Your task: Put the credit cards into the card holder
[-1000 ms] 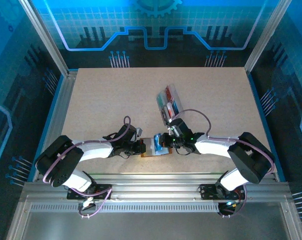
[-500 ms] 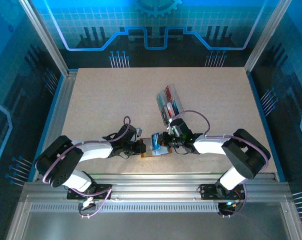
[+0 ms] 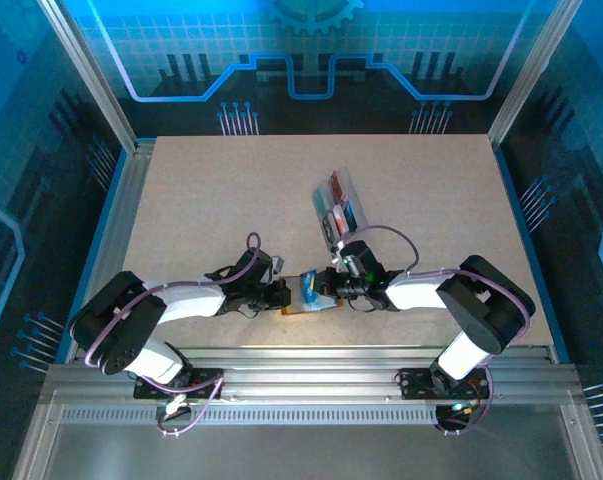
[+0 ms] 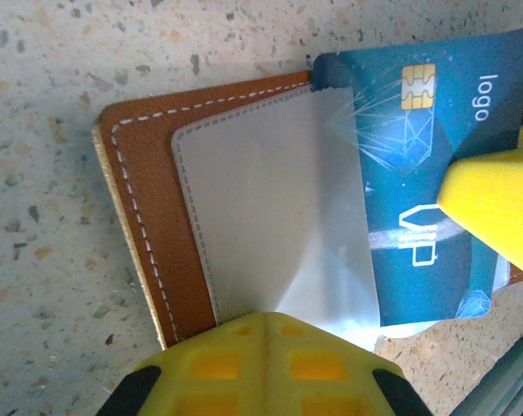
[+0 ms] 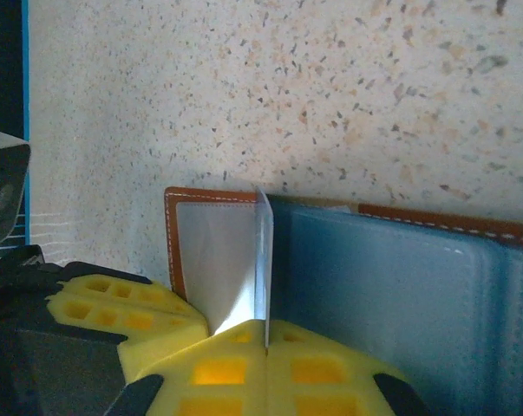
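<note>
The brown card holder (image 4: pixel 148 217) lies open on the speckled surface (image 4: pixel 70 69), low centre in the top view. The right end effector (image 5: pixel 265 334) pinches a teal credit card (image 4: pixel 408 173) at its pale pocket. The left end effector (image 4: pixel 265 329) clamps the holder's edge. A clear tray (image 3: pixel 336 205) sits just above.

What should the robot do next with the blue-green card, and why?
Probably push it a little deeper. The right hand pinches the teal plastic card with a gold chip, and most of it sticks out of the pale see-through pocket of the brown leather wallet, where the shut left hand rests.
</note>
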Available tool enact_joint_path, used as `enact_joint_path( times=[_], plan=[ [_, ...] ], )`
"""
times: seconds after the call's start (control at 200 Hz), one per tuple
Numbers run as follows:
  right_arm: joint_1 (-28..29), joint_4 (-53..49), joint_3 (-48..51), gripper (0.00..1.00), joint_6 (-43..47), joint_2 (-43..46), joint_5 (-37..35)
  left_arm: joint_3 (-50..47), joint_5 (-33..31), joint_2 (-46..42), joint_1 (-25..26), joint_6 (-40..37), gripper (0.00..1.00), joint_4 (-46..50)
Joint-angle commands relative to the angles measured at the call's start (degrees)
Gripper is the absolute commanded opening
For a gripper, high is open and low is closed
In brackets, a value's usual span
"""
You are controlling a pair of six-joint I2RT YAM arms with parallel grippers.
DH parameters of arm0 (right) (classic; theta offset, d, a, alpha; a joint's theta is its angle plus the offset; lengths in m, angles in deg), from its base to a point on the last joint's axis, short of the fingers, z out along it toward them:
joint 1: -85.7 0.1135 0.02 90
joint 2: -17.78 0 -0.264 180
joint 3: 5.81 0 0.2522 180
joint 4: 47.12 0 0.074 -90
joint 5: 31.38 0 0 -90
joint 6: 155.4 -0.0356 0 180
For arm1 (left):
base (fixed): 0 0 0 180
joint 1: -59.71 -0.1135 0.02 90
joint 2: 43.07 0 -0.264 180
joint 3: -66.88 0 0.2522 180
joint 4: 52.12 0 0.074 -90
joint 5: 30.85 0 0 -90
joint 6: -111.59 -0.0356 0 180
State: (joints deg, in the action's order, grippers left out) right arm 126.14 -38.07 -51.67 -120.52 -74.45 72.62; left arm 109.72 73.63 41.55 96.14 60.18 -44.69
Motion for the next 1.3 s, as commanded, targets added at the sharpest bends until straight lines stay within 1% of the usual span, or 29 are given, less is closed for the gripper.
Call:
enact_joint_path(
  times=[0.0,0.43,1.061,1.191,1.211,1.296],
  plan=[
    [0.2,-2.9,1.5,0.00,0.5,0.5,-0.3,-1.4,0.4,-0.3,0.5,-0.7,0.00,4.8],
    [0.8,-7.0,1.2,0.00,2.3,0.4,0.0,-1.3,0.2,-0.4,0.5,-0.8,0.00,5.0],
    [3.7,-6.3,-3.7,0.00,3.0,-6.3,1.9,-1.0,0.4,-0.5,0.5,-0.9,0.00,5.4],
    [3.8,-7.0,-4.1,0.00,3.8,-6.5,2.4,-1.0,0.2,-0.8,0.5,-1.0,0.00,5.7],
    [3.9,-8.8,-4.3,0.00,4.1,-6.4,2.5,-1.0,0.2,-0.7,0.5,-0.9,0.00,5.6],
    [4.3,-9.8,-4.8,0.00,4.8,-6.3,2.8,-0.9,0.4,-0.3,0.5,-1.0,0.00,5.4]
  ],
)
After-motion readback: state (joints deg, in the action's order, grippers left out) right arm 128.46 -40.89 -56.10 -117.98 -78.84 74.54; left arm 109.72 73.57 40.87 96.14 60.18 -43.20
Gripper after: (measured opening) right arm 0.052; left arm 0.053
